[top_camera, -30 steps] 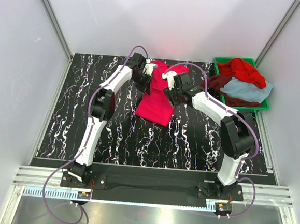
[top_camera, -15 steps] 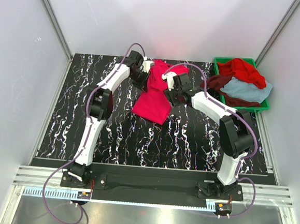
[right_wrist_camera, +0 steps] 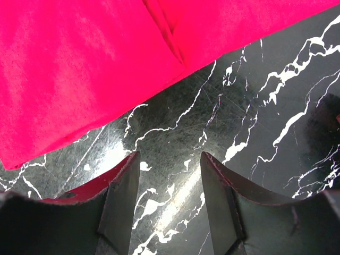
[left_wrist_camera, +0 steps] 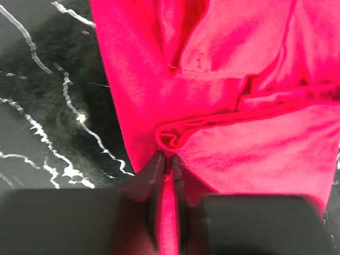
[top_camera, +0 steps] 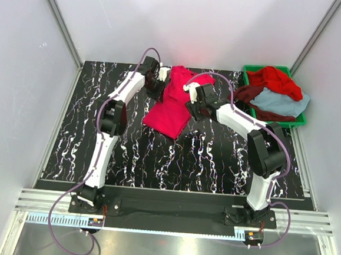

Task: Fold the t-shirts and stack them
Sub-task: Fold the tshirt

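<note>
A crimson-pink t-shirt (top_camera: 168, 108) lies partly folded as a long strip at the back middle of the black marble table (top_camera: 88, 127). My left gripper (top_camera: 160, 83) is at the strip's far left edge. In the left wrist view it (left_wrist_camera: 167, 160) is shut on a thin fold of the pink cloth (left_wrist_camera: 239, 106), which bunches just ahead of the tips. My right gripper (top_camera: 191, 101) is on the shirt's right side. In the right wrist view it (right_wrist_camera: 170, 162) stands open over bare marble, close beside the shirt's edge (right_wrist_camera: 79, 69), with nothing between its fingers.
A green bin (top_camera: 246, 68) at the back right holds a brighter red shirt (top_camera: 274, 80), a light blue-grey shirt (top_camera: 280, 102) and a dark maroon shirt (top_camera: 247, 93). White walls and metal rails border the table.
The pink shirt's near end has slid left over the table as my left gripper pulled back and left. The right gripper stayed in place, still open.
</note>
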{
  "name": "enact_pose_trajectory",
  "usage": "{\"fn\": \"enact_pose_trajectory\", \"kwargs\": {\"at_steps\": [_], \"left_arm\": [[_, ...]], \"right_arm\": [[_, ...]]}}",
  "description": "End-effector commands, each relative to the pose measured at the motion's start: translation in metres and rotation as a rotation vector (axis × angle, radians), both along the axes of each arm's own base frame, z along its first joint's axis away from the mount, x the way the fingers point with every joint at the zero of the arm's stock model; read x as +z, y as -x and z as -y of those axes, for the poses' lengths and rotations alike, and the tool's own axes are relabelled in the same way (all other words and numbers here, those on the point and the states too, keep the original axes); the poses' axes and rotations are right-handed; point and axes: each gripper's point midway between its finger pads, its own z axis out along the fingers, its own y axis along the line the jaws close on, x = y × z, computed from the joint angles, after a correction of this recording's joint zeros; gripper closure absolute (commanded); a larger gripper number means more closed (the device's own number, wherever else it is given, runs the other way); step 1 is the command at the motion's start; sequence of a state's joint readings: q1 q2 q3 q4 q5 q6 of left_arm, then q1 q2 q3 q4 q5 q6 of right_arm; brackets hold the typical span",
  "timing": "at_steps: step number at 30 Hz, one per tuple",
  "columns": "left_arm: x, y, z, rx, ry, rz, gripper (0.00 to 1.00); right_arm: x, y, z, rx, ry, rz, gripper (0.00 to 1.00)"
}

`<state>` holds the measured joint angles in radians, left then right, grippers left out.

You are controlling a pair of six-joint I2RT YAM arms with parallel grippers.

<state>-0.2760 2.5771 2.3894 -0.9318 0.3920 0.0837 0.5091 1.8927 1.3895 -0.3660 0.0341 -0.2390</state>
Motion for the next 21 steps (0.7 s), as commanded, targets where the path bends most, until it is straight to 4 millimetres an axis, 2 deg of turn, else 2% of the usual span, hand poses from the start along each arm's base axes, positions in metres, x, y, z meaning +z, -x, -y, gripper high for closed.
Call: {"fn": "enact_pose_trajectory", "kwargs": {"at_steps": [1, 3, 4, 6, 8, 13, 17, 21], "left_arm": [[0.046, -0.026, -0.008, 0.051, -0.032, 0.147, 0.70], [0.053, -0.028, -0.013, 0.068, -0.048, 0.165, 0.57], [0.055, -0.028, -0.014, 0.075, -0.053, 0.167, 0.47], [0.058, -0.027, -0.017, 0.091, -0.057, 0.168, 0.40], [0.052, -0.024, -0.020, 0.094, -0.062, 0.148, 0.36], [0.037, -0.020, -0.027, 0.103, -0.053, 0.098, 0.37], [0.024, -0.010, -0.025, 0.084, -0.002, 0.030, 0.58], [0.010, 0.011, -0.022, 0.064, 0.049, -0.072, 0.57]], "right_arm": [[0.019, -0.016, -0.009, -0.006, -0.047, 0.045, 0.44], [0.019, -0.017, -0.010, -0.004, -0.047, 0.044, 0.44], [0.019, -0.017, -0.011, -0.005, -0.050, 0.041, 0.44], [0.018, -0.017, -0.012, -0.002, -0.053, 0.039, 0.44], [0.018, -0.018, -0.012, -0.003, -0.053, 0.037, 0.44], [0.018, -0.021, -0.013, -0.006, -0.052, 0.041, 0.44], [0.016, -0.018, -0.011, -0.006, -0.048, 0.035, 0.44], [0.015, -0.017, -0.011, -0.006, -0.048, 0.031, 0.44]]}}
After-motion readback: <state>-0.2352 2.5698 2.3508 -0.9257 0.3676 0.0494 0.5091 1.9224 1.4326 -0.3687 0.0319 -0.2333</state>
